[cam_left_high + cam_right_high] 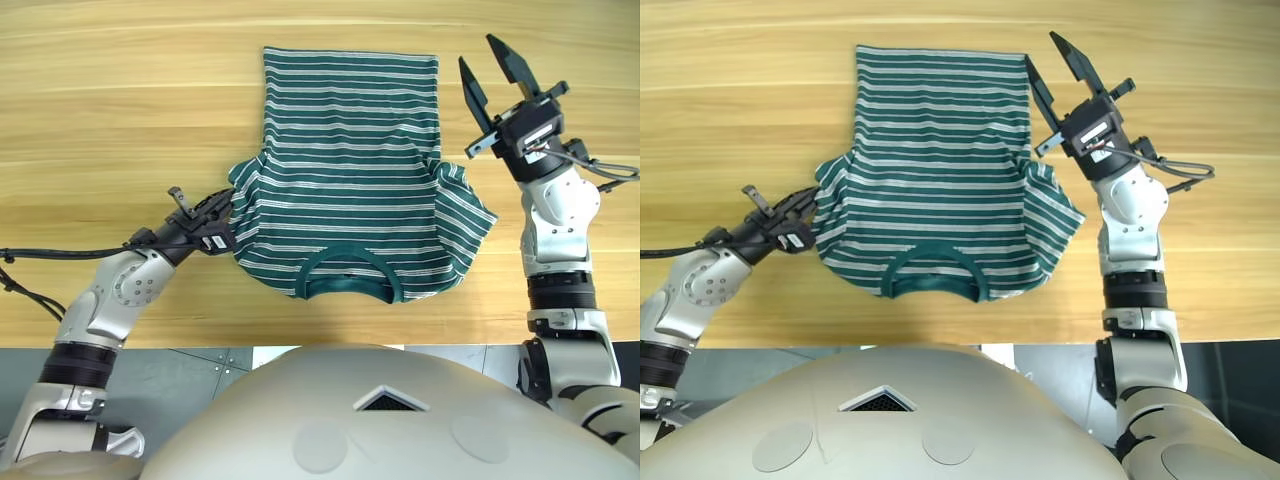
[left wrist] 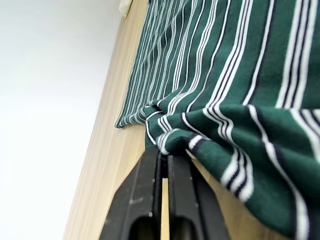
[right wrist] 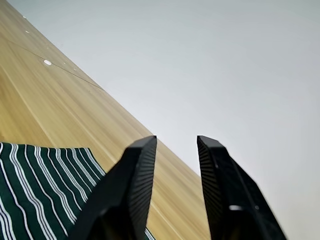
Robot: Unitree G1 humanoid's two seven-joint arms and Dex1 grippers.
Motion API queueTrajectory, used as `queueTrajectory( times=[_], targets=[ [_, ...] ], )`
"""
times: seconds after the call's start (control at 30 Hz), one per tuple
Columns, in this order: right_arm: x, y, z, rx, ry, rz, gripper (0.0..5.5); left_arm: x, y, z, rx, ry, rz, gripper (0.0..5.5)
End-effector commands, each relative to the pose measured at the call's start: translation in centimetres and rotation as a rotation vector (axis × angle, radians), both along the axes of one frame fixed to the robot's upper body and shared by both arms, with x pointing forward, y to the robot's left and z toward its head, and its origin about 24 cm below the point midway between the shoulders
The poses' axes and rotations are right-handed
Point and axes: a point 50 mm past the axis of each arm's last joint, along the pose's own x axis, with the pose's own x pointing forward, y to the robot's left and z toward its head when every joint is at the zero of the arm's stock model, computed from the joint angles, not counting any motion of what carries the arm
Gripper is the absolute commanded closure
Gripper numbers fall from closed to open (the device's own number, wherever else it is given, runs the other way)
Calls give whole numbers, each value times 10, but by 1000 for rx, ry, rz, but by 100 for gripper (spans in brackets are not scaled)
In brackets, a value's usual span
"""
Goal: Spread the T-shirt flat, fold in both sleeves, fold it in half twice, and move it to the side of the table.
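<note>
Striped T-shirt on the table, one sleeve pinched.

I see the T-shirt, dark green with thin white stripes, lying mid-table with its collar towards me and its straight hem at the far side. The body lies mostly flat, but both sleeves are rumpled: the left sleeve is bunched in against the body, and the right sleeve flares out in loose folds. My left gripper sits low on the wood, clenched on the edge of the left sleeve. My right gripper is raised just beside the shirt's far right side, fingers spread and holding nothing.
</note>
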Motion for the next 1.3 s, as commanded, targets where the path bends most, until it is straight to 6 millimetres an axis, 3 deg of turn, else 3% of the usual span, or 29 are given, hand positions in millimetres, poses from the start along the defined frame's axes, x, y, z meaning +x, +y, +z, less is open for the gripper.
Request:
queueTrajectory(
  times=[0.03, 0.17, 0.4, 0.63, 0.83, 1.13, 1.3],
  targets=[
    [3, -1, 0, -10, -7, -9, 402, 7, -6, 10, -72, -61, -25, 549],
    [4, -1, -4, -9, 3, -12, 402, 18, -5, 23, -105, -154, -13, 549],
    [6, -1, -8, -9, 14, -17, 402, 23, -14, 26, -138, -182, -49, 549],
    [7, 2, -9, -5, 14, -12, 402, 2, -38, -7, -130, 42, -224, 549],
    [6, 4, -12, 0, 20, -9, 402, -6, -54, -21, -116, 165, -327, 549],
    [6, 7, -14, 5, 27, -9, 402, 4, -50, -18, -221, 152, -222, 386],
    [6, 8, -14, -3, 24, -9, 402, -14, -45, -28, -171, 271, -270, 302]
  ],
)
